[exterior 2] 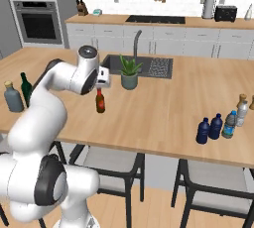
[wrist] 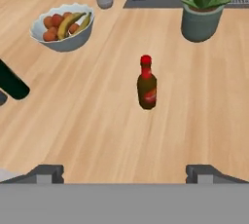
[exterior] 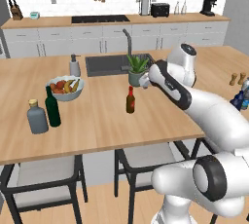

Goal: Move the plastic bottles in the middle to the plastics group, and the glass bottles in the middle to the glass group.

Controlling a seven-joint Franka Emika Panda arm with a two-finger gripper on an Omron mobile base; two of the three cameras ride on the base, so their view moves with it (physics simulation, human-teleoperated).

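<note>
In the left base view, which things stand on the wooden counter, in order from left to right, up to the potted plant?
Grey bottle with tan stopper → dark green bottle → fruit bowl → soap dispenser → brown bottle with red cap → potted plant.

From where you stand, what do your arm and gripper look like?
The arm is glossy white with rounded, bulbous links and dark grey to black bands and discs at the joints. No cables or markings show. The gripper has two small, blocky dark grey fingertips, seen in the hand view.
</note>
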